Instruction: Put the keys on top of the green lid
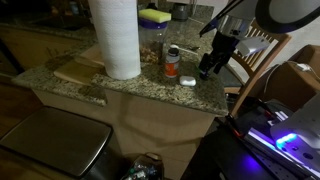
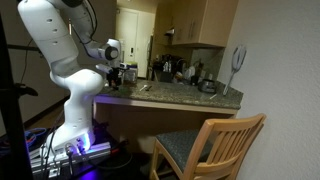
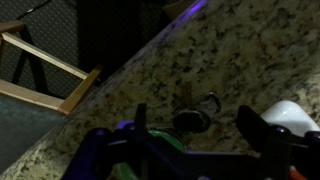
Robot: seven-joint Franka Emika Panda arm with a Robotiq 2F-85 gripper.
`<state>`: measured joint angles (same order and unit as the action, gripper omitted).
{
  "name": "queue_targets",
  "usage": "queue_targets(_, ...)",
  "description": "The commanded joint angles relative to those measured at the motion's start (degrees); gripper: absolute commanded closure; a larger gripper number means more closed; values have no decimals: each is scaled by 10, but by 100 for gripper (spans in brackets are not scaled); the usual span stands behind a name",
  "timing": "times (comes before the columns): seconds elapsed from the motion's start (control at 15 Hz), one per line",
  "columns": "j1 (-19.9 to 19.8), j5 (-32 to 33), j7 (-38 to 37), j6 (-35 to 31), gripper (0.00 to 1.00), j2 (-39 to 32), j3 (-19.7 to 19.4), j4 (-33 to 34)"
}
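Observation:
The keys (image 3: 193,117), a dark metal bunch with a ring, lie on the speckled granite counter (image 3: 230,50). In the wrist view my gripper (image 3: 198,125) is open, with one finger on each side of the keys and not touching them. A rounded green shape (image 3: 165,143), apparently the green lid, shows just left of the keys, mostly hidden by the gripper body. In both exterior views the gripper (image 1: 208,68) (image 2: 113,85) hangs low over the counter's end. The keys and lid are too small to make out there.
A small orange-labelled bottle (image 1: 172,62) and a white object (image 1: 186,80) (image 3: 290,115) stand close beside the gripper. A paper towel roll (image 1: 118,38) and a yellow-and-green sponge (image 1: 155,16) are farther along. A wooden chair (image 1: 265,50) (image 2: 215,140) stands past the counter edge.

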<state>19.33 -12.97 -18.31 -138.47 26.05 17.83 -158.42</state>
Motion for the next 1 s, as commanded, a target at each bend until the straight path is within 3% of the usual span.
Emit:
queue_targets(0.0, 5, -10, 21, -14, 39, -12, -6, 2)
queue_targets(0.33, 4, -8, 23, -9, 76, -15, -5, 4)
queue_targets(0.6, 4, -8, 24, -7, 100, -15, -5, 5)
queue_targets(0.93, 6, -14, 27, -14, 98, -16, -7, 5)
